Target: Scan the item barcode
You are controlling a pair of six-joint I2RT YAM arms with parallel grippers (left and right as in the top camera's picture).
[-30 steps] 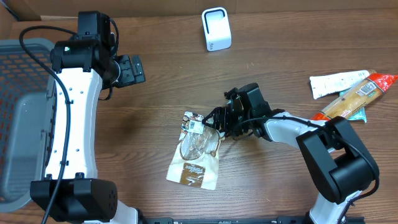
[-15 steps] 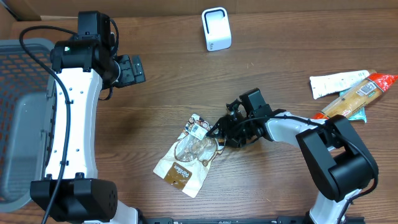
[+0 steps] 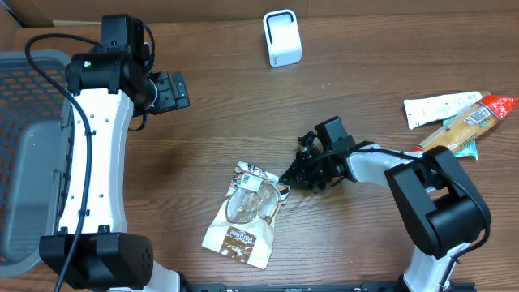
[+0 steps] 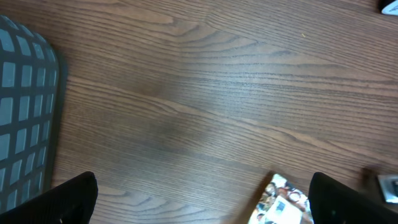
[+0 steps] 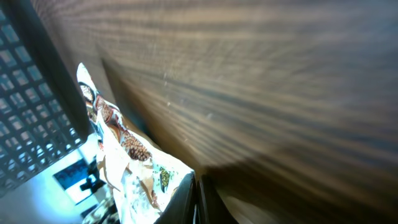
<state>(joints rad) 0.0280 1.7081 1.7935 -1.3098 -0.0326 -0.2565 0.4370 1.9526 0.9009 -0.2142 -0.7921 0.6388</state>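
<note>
overhead and right wrist views. the right gripper (image 3: 285, 178) is pinching the upper right corner of the snack pouch (image 3: 243, 215), its jaws fully closed. in the wrist view the pouch's crinkled edge (image 5: 124, 155) is sitting caught between the closed fingertips. the pouch is lying flat on the table (image 3: 219, 138), well below the white scanner (image 3: 282, 37) and slightly to its left. the left gripper (image 3: 170, 89) is hanging wide open and holding nothing, left of the scanner and well apart from the pouch.
</note>
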